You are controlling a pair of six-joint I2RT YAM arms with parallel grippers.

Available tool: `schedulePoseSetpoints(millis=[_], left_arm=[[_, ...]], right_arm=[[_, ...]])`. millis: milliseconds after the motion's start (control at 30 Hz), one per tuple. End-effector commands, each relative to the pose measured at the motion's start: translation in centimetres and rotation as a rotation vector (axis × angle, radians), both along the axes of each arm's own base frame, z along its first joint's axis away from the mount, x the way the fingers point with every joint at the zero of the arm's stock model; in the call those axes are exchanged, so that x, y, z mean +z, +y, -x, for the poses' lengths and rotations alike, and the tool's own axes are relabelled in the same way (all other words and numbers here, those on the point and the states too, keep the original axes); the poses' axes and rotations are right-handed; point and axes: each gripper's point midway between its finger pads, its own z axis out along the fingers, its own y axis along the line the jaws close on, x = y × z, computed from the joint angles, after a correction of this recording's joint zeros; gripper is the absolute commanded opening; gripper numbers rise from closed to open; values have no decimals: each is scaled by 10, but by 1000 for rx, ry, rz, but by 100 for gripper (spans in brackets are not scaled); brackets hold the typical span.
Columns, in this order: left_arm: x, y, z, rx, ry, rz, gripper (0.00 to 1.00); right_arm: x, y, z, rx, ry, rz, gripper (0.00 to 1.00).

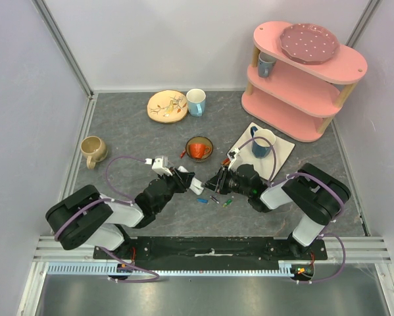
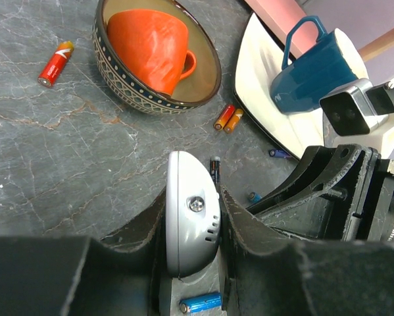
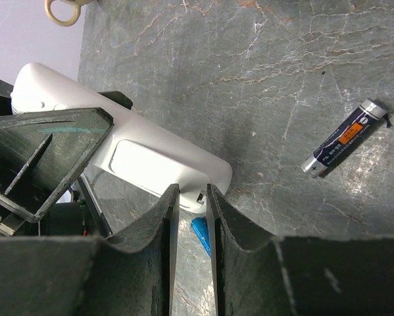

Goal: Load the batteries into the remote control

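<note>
Overhead, left gripper (image 1: 186,178) and right gripper (image 1: 214,182) meet at the remote control (image 1: 197,185), mid-table.
Loose batteries (image 1: 214,199) lie at its 6 o'clock. Left wrist view: the fingers clamp the remote control's rounded end, with a blue battery (image 2: 200,303) at 6 o'clock. Right wrist view: the jaws are narrow, tips against the remote control; I cannot tell whether they grip anything. A dark battery (image 3: 344,145) lies at 3 o'clock.

White-shelled arms with bulky black joints (image 1: 121,214); looping purple cables (image 1: 108,171); matt black trussed plastic fingers (image 3: 150,243) with chipped edges.
</note>
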Motion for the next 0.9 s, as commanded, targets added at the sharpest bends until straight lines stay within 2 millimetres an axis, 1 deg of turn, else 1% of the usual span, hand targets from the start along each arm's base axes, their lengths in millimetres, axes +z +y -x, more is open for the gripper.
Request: schedulePoseSetpoints(millis=[0,267,433,567,667,700,733,767,800,833,867], left_arm=[[8,-12,9,-60,29,48,2],[12,-14,14,-76,45,76,2],[15,-15,12,-70,41,84,2],[15,-11,8,-42,33,77,2],[14,-6,5,-12,25,62,2],[17,-4,4,-4,15,64,2],[15,-1,3,7,18,47,2],[16,2,1,24,13,41,2],[18,4,1,33,8,38,2],[19,7,1,42,4,29,2],[21,10,-1,58,-1,25,2]], right_arm=[[23,3,-7,-11,-87,-43,31],[27,4,-4,10,-97,-40,33],[32,2,-3,13,-109,-33,34],[33,0,-4,7,-112,-23,35],[35,-1,-4,2,-117,-19,38],[32,-4,-4,-1,-114,1,40],[39,-4,-5,-1,-131,-1,41],[40,-5,-5,3,-141,18,42],[30,-10,-2,7,-115,73,45],[41,-12,-7,14,-174,106,47],[40,-15,-7,22,-183,145,48]])
